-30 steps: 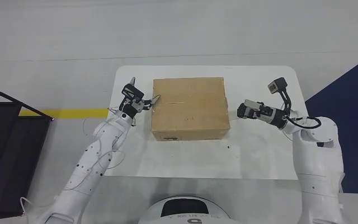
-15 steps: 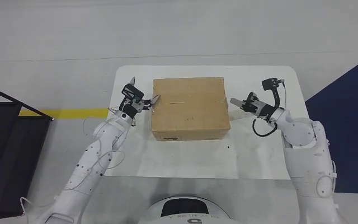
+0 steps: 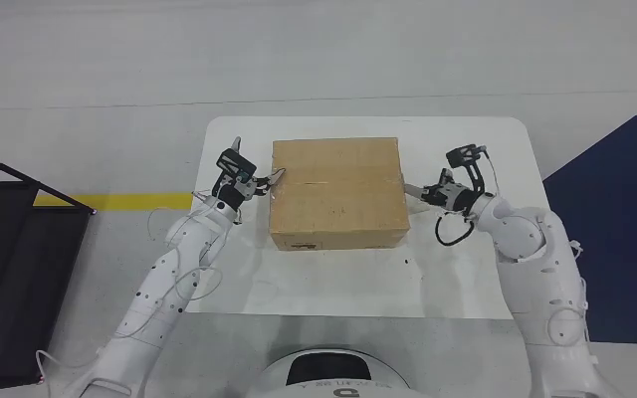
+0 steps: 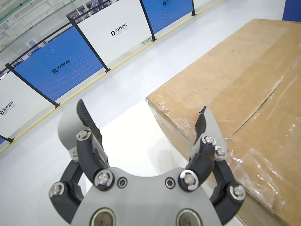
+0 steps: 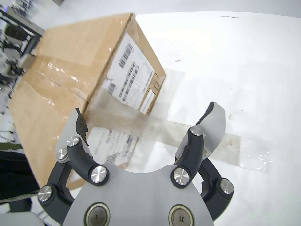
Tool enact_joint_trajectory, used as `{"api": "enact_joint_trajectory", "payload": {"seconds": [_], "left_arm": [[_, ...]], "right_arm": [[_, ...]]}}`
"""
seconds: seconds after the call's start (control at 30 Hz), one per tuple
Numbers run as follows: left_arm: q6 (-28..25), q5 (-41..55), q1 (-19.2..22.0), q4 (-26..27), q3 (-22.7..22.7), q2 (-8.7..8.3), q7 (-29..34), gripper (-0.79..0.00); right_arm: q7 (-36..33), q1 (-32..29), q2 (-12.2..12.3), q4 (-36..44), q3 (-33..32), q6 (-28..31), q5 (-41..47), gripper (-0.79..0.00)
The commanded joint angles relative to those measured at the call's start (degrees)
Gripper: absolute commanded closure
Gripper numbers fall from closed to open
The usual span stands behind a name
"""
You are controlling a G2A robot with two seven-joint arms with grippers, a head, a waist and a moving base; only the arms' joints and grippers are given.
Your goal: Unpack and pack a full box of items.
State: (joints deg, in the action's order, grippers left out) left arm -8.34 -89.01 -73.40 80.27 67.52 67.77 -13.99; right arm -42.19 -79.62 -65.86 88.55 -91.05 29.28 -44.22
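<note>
A closed brown cardboard box (image 3: 338, 191) sits in the middle of the white table (image 3: 458, 279), its top seam taped over with clear tape. My left gripper (image 3: 269, 180) stands open at the box's left edge, one fingertip (image 4: 202, 118) over the top corner of the box (image 4: 247, 88). My right gripper (image 3: 411, 189) is open at the box's right side, close to the upper edge. The right wrist view has the box (image 5: 70, 71) with white shipping labels (image 5: 131, 74) on its side, and the open gripper (image 5: 147, 116) straddling that side.
A strip of clear tape (image 5: 235, 144) sticks out from the box's right side. A black frame (image 3: 30, 259) stands on the floor to the left, beside a yellow floor line (image 3: 119, 201). Free table surface lies in front of the box.
My right arm has swung in toward the box, from just right of it to its right edge. The left arm and the box have stayed put.
</note>
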Motion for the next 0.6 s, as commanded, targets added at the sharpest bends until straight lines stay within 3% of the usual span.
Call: {"api": "enact_joint_trajectory", "payload": {"seconds": [0.0, 0.23, 0.57], "left_arm": [[0.0, 0.0, 0.0, 0.0, 0.0, 0.00, 0.0, -0.785], [0.0, 0.0, 0.0, 0.0, 0.0, 0.00, 0.0, -0.785], [0.0, 0.0, 0.0, 0.0, 0.0, 0.00, 0.0, -0.785]], "right_arm": [[1.7, -1.9, 0.3, 1.2, -0.7, 1.9, -3.5, -0.785], [6.5, -6.2, 1.0, 3.9, -2.8, 4.1, -7.7, -0.785], [8.7, -4.1, 0.7, 4.6, 4.5, 1.7, -13.5, -0.785]]}}
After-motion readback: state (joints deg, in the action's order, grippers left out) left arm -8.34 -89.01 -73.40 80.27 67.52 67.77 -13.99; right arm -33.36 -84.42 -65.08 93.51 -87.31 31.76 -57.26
